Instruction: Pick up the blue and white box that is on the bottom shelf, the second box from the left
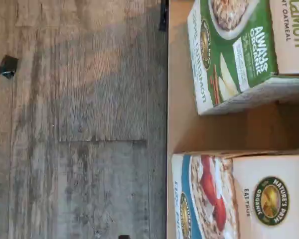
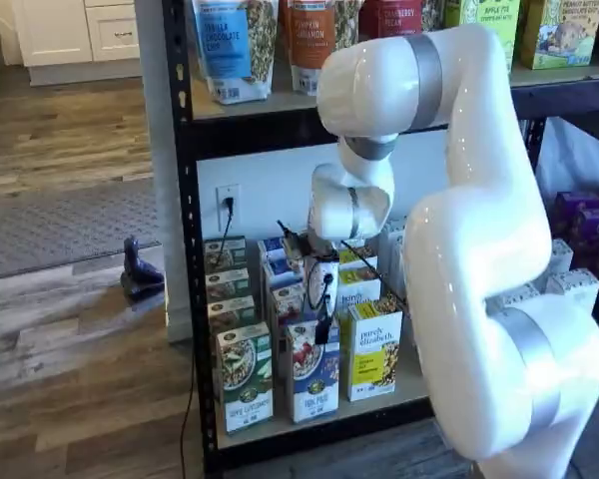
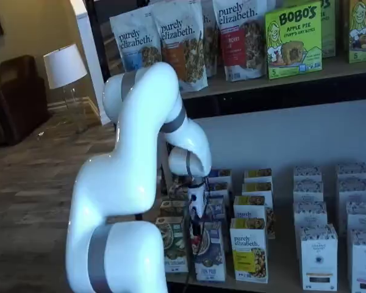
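The blue and white box (image 2: pixel 312 384) stands upright in the front row of the bottom shelf (image 2: pixel 304 437), between a green and white carton (image 2: pixel 245 377) and a yellow and white carton (image 2: pixel 374 349). It also shows in a shelf view (image 3: pixel 208 251). My gripper (image 2: pixel 322 325) hangs just above and slightly in front of this box, its white body under the arm's wrist. Its black fingers (image 3: pixel 195 224) show side-on, with nothing between them. The wrist view looks down on the blue and white box (image 1: pixel 239 196), the green carton (image 1: pixel 239 50) and the pale shelf board (image 1: pixel 214 130).
More cartons stand in rows behind the front ones. White and purple boxes (image 3: pixel 319 256) fill the shelf's right part. Bags and Bobo's boxes (image 3: pixel 294 39) sit on the upper tier. The arm's white links (image 2: pixel 479 249) block much of the shelf. Wooden floor (image 1: pixel 79 124) lies before the rack.
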You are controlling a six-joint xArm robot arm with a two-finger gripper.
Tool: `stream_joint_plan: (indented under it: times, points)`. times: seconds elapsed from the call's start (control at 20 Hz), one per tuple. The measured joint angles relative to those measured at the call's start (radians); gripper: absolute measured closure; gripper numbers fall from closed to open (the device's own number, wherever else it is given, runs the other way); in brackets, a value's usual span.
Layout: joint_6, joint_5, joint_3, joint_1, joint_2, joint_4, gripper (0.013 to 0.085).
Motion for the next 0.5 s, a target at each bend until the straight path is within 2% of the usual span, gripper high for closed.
stream_joint_plan:
  times: [0.15, 0.5]
  points:
    - [0.019, 0.037, -0.048, 0.000, 0.024, -0.020, 0.0130]
    - [-0.007, 0.015, -0.107, 0.005, 0.073, 0.018, 0.0130]
